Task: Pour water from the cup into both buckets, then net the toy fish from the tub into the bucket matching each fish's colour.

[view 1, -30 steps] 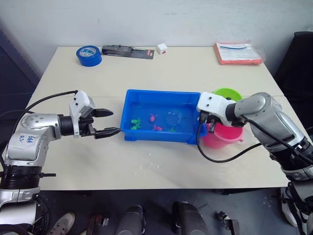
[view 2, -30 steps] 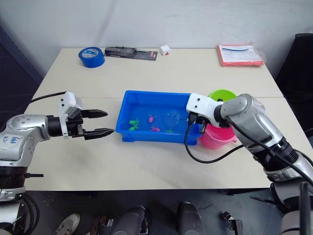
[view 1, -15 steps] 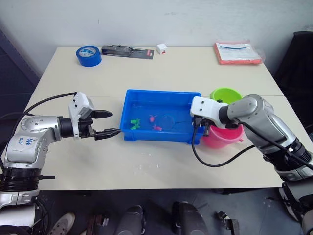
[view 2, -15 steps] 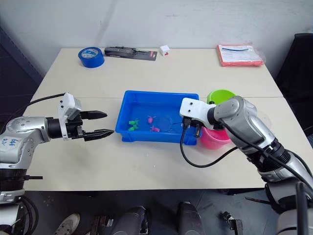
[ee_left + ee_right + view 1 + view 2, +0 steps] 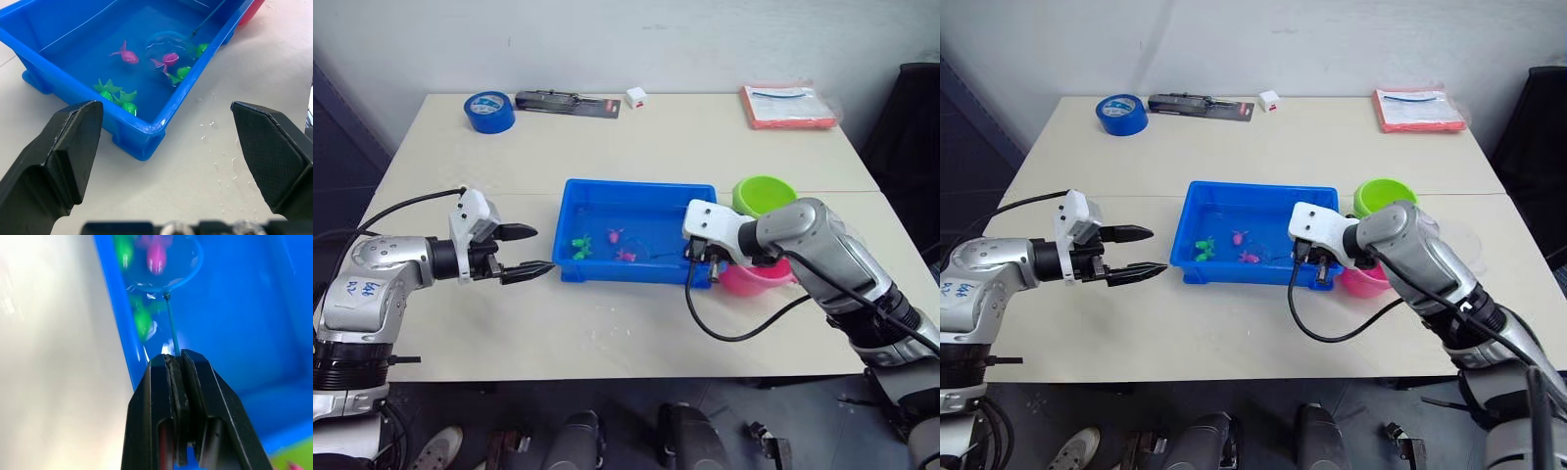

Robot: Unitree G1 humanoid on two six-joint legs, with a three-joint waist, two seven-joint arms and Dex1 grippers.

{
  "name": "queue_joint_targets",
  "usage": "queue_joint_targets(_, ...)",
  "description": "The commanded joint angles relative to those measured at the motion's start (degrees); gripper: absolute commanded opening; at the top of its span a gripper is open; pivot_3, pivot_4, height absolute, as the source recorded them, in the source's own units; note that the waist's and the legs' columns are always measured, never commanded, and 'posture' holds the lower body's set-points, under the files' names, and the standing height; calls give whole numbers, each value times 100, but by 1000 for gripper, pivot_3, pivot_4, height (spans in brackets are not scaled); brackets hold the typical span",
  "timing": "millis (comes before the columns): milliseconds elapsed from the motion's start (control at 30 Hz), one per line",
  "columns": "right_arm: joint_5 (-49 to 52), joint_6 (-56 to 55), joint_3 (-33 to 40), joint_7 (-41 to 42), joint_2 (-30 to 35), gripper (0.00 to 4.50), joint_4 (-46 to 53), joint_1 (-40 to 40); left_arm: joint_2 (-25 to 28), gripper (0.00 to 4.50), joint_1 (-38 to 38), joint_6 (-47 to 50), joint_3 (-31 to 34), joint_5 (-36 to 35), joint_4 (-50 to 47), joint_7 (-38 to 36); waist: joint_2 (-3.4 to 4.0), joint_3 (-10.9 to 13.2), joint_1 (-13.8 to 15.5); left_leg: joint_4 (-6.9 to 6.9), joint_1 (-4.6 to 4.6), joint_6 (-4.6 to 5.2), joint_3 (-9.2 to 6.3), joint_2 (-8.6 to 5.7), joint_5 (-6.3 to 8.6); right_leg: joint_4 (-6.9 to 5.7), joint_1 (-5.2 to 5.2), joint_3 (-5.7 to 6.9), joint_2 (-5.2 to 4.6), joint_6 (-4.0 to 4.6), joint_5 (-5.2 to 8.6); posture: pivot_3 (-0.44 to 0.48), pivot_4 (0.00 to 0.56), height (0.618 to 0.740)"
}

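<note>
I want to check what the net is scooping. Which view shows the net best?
The left wrist view: the net lies in the tub around a pink fish. The right wrist view shows its ring blurred, with the right gripper clamping the handle. The eye views show a faint ring.

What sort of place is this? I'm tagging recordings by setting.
Likely a lab or office workroom, not a home: a plain beige table against a bare white wall, a blue tape roll and a packaged tool at its far edge, and a staged blue tub of toy fish.
</note>
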State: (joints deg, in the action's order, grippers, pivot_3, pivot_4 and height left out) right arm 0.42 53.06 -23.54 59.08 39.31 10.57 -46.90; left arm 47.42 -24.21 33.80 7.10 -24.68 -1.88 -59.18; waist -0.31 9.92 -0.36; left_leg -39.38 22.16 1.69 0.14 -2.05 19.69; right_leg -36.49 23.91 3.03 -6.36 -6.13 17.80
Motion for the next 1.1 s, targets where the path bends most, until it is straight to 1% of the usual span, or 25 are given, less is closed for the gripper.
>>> queue_joint_targets(33, 186, 279, 479, -245, -95, 797, -31, -178, 86, 4500, 21, -10, 208, -122, -241, 30, 0, 0, 4, 0, 1, 0, -1, -1, 0, 1, 0, 0, 0, 0, 0, 0, 150, 737)
queue_joint_targets(167, 464, 656, 762, -345, -166, 797, -26, -231, 66, 4500, 2, -24, 195, -107, -224, 26, 0, 0, 14, 0, 1, 0, -4, -7, 0, 0, 0, 0, -3, 0, 0, 0, 150, 737)
queue_joint_targets(433, 1085, 1204, 1274, -353, 191, 797, 493, -20, 58, 4500, -184, -131, 110, -89, -63, -134, 0, 0, 13, 0, 2, 0, -7, -7, 0, 0, -1, -1, -5, 0, 0, 0, 150, 737)
queue_joint_targets(600, 1376, 1387, 1495, -525, 278, 797, 716, 155, 19, 4500, -314, -193, 61, -79, 45, -250, 0, 0, 11, 0, 2, 0, -7, -7, 0, 0, -2, -2, -6, 0, 0, 0, 150, 737)
queue_joint_targets(633, 1464, 1420, 1637, -568, 260, 797, 765, 234, -4, 4500, -344, -232, 34, -71, 63, -282, 0, 0, 7, 0, 2, 0, -7, -7, 0, 0, -2, -3, -6, 0, 0, 0, 150, 737)
queue_joint_targets(667, 1608, 1482, 1886, -605, 215, 797, 845, 366, -41, 4500, -384, -289, -7, -58, 86, -311, 0, 0, 10, 1, 2, 0, -6, -7, 0, 0, -2, -3, -5, 0, 0, 0, 150, 737)
queue_joint_targets(733, 1856, 1286, 2600, -739, 91, 797, 1073, 792, -131, 4500, -478, -467, -125, 12, 138, -345, 0, 0, 35, 2, 2, 0, -7, -6, 0, 0, -2, -3, -6, 0, 0, 0, 150, 737)
queue_joint_targets(767, 1943, 1197, 2841, -807, 53, 797, 1149, 940, -157, 4500, -508, -523, -163, 35, 162, -353, 0, 0, 43, 3, 2, 0, -13, -7, 0, 1, -5, -2, -8, 0, 0, 0, 150, 737)
queue_joint_targets(800, 2031, 1215, 3170, -843, 110, 797, 1242, 1151, -218, 4500, -587, -589, -214, 47, 224, -368, 0, 0, 53, 2, 2, 0, -18, -8, 0, 0, -8, -1, -7, 0, 0, 0, 150, 737)
queue_joint_targets(967, 2326, 1050, 4189, -898, 568, 797, 1588, 1960, -496, 4500, -1001, -1066, -412, 165, 661, -443, 0, 0, 109, -1, 3, 11, -20, -25, -2, 5, -17, 0, -5, 0, 0, 0, 150, 737)
queue_joint_targets(1100, 2412, 808, 5209, -782, 1099, 797, 1685, 2807, -705, 4500, -1407, -1300, -624, 237, 1082, -650, 0, 0, 147, -1, 2, 13, -18, -25, -2, 4, -18, 3, 2, -1, 0, 0, 150, 737)
